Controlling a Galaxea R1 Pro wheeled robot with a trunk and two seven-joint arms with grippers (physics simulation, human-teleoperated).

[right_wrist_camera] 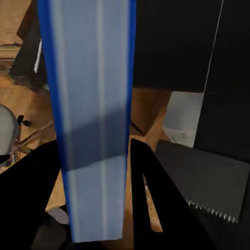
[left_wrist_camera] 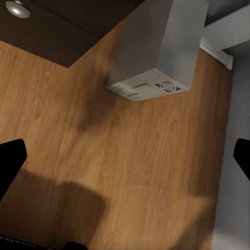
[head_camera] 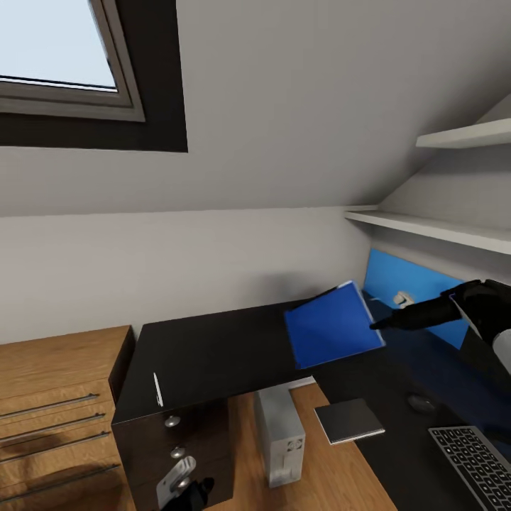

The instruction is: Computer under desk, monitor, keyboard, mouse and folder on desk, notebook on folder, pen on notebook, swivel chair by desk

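My right gripper (head_camera: 376, 325) is shut on one edge of the bright-blue folder (head_camera: 332, 333), which it holds tilted in the air over the black desk (head_camera: 213, 348). In the right wrist view the folder's white page edges (right_wrist_camera: 94, 104) run between the two black fingers (right_wrist_camera: 156, 198). On the desk lie a dark notebook (head_camera: 349, 420), a mouse (head_camera: 422, 403), the keyboard (head_camera: 472, 461) and a white pen (head_camera: 157, 389). The pale computer (head_camera: 280, 433) stands on the floor under the desk. My left gripper (head_camera: 188, 490) hangs low, open, over the wood floor near the computer (left_wrist_camera: 151, 52).
A light-wood drawer unit (head_camera: 57, 397) stands left of the desk, whose dark drawers (head_camera: 174, 447) are in front of my left arm. A blue back panel (head_camera: 411, 284) and white wall shelves (head_camera: 440, 227) close the right side. The ceiling slopes under a window (head_camera: 57, 50).
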